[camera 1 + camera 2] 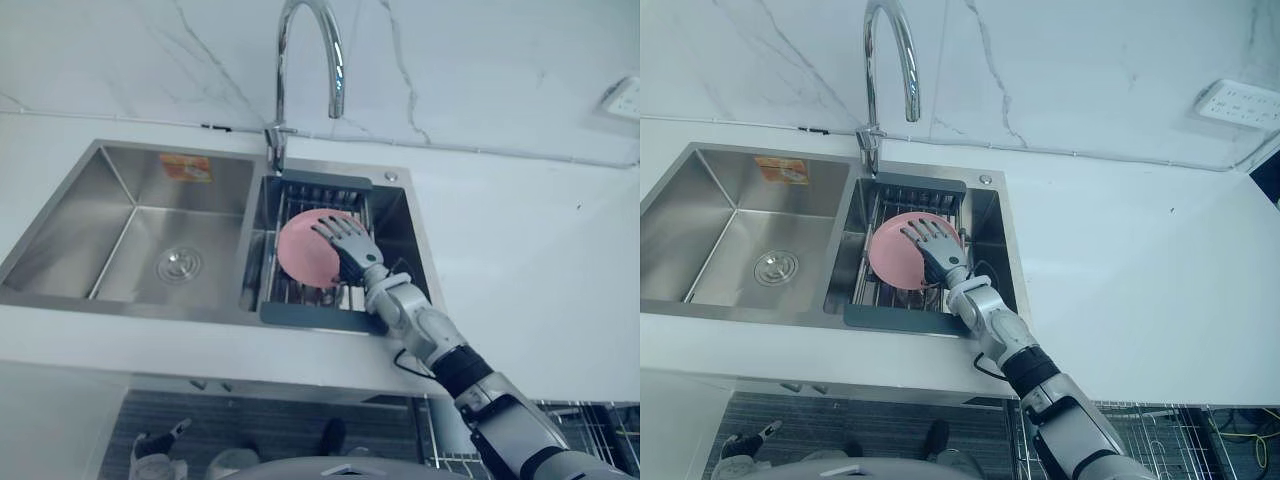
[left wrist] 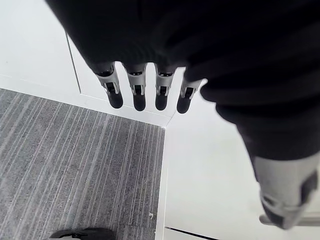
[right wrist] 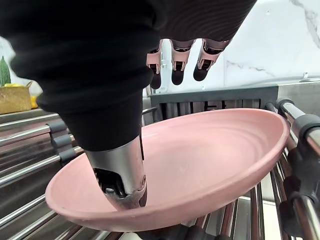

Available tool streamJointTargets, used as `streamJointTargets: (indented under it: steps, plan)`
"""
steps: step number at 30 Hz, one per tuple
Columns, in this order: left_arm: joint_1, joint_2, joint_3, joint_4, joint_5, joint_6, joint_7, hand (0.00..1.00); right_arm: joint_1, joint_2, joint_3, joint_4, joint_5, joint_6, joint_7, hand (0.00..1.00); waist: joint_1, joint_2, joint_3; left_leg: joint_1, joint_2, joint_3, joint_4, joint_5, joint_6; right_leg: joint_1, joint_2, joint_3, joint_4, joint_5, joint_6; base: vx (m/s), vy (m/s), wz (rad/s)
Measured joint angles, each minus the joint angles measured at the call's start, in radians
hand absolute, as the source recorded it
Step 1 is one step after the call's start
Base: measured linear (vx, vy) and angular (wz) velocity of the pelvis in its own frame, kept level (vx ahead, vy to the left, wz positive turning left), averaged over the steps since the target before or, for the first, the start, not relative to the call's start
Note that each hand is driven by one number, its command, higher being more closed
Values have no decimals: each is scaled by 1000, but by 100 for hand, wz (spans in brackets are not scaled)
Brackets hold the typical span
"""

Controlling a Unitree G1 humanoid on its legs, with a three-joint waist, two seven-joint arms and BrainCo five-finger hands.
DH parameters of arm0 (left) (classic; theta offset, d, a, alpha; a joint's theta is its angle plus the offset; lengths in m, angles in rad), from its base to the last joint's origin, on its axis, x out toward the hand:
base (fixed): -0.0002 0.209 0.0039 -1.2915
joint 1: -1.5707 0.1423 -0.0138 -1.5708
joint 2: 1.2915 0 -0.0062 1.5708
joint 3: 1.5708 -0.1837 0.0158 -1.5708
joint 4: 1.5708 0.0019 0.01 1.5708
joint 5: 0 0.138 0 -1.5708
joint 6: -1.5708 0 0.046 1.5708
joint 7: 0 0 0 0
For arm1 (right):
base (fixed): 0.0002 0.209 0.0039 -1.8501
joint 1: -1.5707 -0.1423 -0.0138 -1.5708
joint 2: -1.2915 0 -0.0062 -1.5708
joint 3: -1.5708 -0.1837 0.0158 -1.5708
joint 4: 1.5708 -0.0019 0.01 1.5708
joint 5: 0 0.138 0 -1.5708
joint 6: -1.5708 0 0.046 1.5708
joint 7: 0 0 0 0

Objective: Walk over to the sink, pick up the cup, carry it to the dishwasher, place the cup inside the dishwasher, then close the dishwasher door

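Right hand (image 1: 347, 243) spread over pink plate (image 1: 300, 250) in sink (image 1: 120, 215), nothing gripped.
Pink plate lies tilted on the dark-rimmed drain rack (image 1: 300, 318) in the right basin, just in front of the faucet (image 1: 278, 100) base. Right hand sits over the plate's right half, fingers (image 3: 178, 62) straight and apart above the far rim, thumb (image 3: 122, 175) down inside the dish and looking like it touches; no curl round the plate. Left basin, left of the faucet, has bare steel and a drain. White surface (image 1: 520, 260) runs right of the faucet. Left hand (image 2: 137, 90) hangs low over grey striped floor (image 2: 75, 165), fingers straight, holding nothing.
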Motion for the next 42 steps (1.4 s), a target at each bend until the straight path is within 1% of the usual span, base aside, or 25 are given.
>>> streamJointTargets:
  steps: [4, 6, 11, 13, 20, 29, 31, 33, 36, 38, 41, 42]
  plan:
    - [-14, 0, -5, 5, -1, 9, 0, 0, 0, 1, 10, -18, -2, -1, 32, 0, -7, 0, 0, 0, 1, 7, 0, -1, 1, -1, 1, 2, 0, 0, 0, 1, 6, -1]
    - [-19, 0, -6, 5, -9, 14, 0, 0, 1, 1, 10, -33, -32, -2, 55, 0, -10, 0, 0, 1, 2, 14, 0, -1, 1, -2, 3, 5, 0, 0, 0, 8, 26, -5]
    - [-29, 0, -6, 5, -19, 16, 1, 0, 0, 1, 10, -33, -37, 1, 72, 0, -10, 0, 0, 2, 5, 17, 0, -3, 1, -2, 6, 6, 0, 0, 0, 1, 4, -1]
    - [-29, 0, -6, 5, -19, 17, 1, 0, 0, 1, 10, -36, -37, 2, 92, 0, -10, -1, 0, 2, 6, 17, 0, -3, 0, -2, 7, 6, 0, 0, 0, 0, 0, 0]
    - [-30, 0, -6, 6, -22, 21, 4, 0, 1, 1, 12, -74, -37, -1, 173, 0, -12, -8, -5, 2, 8, 18, 0, -3, 0, -2, 8, 6, 0, 0, 0, 0, 0, 0]
    - [-43, 1, -7, 6, -36, 46, 10, 0, 0, 0, 23, -120, -36, 3, 304, 0, -12, -14, -9, 2, 9, 19, 0, -4, -1, -3, 9, 7, 0, 0, 0, 0, 0, 0]
    - [-47, 1, -7, 6, -36, 54, 10, 0, 0, 0, 30, -131, -36, 10, 310, 0, -12, -14, -9, 2, 10, 19, 0, -4, -2, -3, 10, 8, 0, 0, 0, 0, 0, 0]
    - [-51, 1, -7, 6, -36, 59, 10, 0, 0, 0, 36, -152, -38, 18, 333, 0, -13, -14, -9, 2, 11, 22, 0, -5, -2, -4, 11, 9, 0, -1, 0, 0, 0, 0]
    - [-55, 2, -7, 5, -36, 62, 10, 0, 1, -1, 36, -165, -37, 27, 335, 0, -15, -15, -9, 2, 13, 24, 0, -6, -4, -5, 14, 12, 0, -1, 0, 0, 0, -1]
    - [-56, 3, -7, 5, -36, 63, 10, 0, 13, -10, 34, -207, -37, 37, 345, 0, -15, -14, -9, 1, 14, 25, 0, -7, -5, -7, 14, 14, 0, -1, 0, 0, 0, -2]
    - [-56, 3, -7, 6, -36, 69, 10, 0, 49, -25, 29, -273, -31, 37, 359, 0, -18, -15, -10, 3, 14, 34, 1, -7, -6, -8, 15, 22, 0, 0, -1, -1, 2, -8]
    - [-57, 4, -7, 6, -36, 71, 10, 0, 56, -33, 29, -291, -31, 37, 377, 0, -16, -16, -13, -1, 14, 39, 2, -8, -5, -15, 16, 33, 0, 1, -3, -14, 13, -20]
